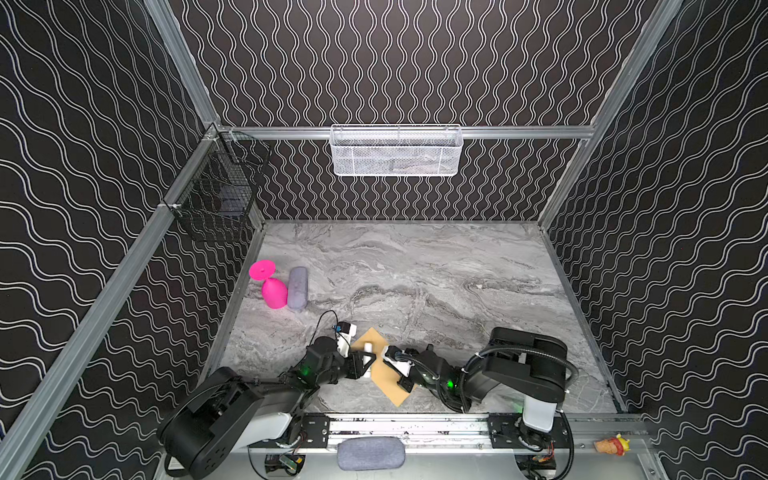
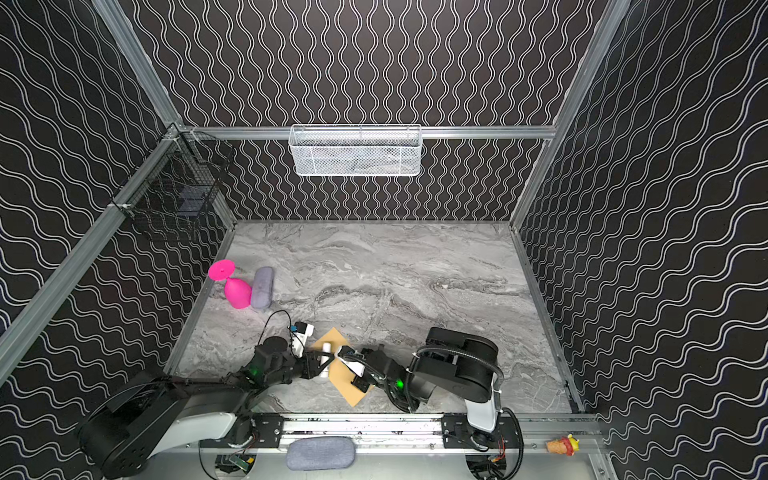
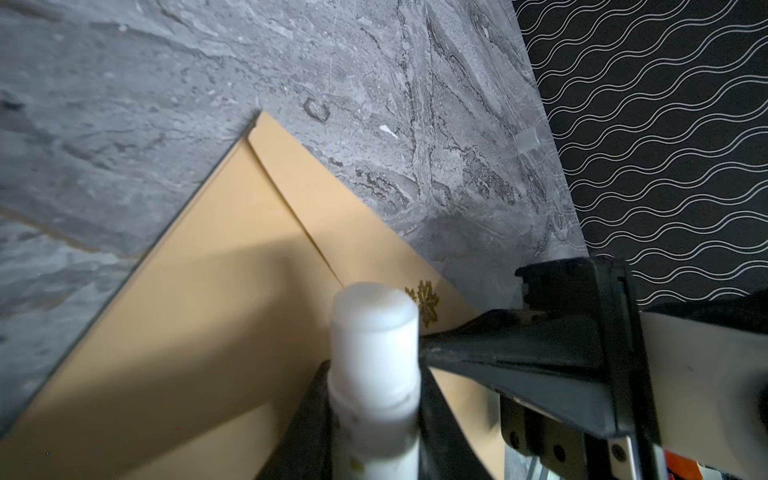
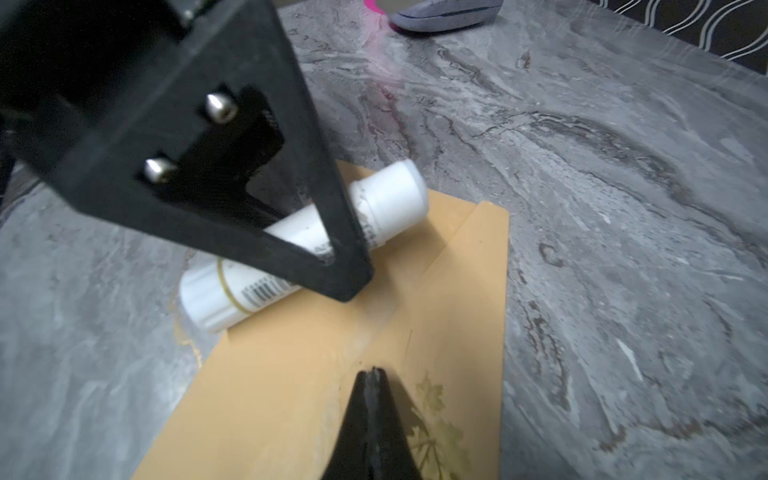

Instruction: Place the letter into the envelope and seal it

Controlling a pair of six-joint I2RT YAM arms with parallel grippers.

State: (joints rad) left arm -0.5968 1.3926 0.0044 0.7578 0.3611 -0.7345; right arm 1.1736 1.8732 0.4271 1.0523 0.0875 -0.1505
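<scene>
The kraft-brown envelope (image 1: 392, 384) (image 2: 351, 388) (image 3: 199, 316) (image 4: 299, 374) lies flat near the table's front edge, its pointed flap folded down over the body. A gold leaf print (image 3: 424, 301) (image 4: 434, 415) marks the flap near its fold. My left gripper (image 1: 368, 362) (image 2: 325, 360) (image 3: 374, 419) is shut on a white glue stick (image 1: 367, 348) (image 2: 326, 347) (image 3: 374, 345) (image 4: 386, 195), held low over the envelope. My right gripper (image 1: 385, 352) (image 2: 339, 351) (image 4: 372, 372) is shut, its tips resting on the flap beside the leaf print. The letter does not show in any view.
A pink goblet (image 1: 272, 289) lies on its side beside a grey case (image 1: 297, 289) at the left. A white mesh basket (image 1: 397, 151) hangs on the back wall, a black wire basket (image 1: 220, 195) on the left wall. A grey pouch (image 1: 370, 453) sits on the front rail.
</scene>
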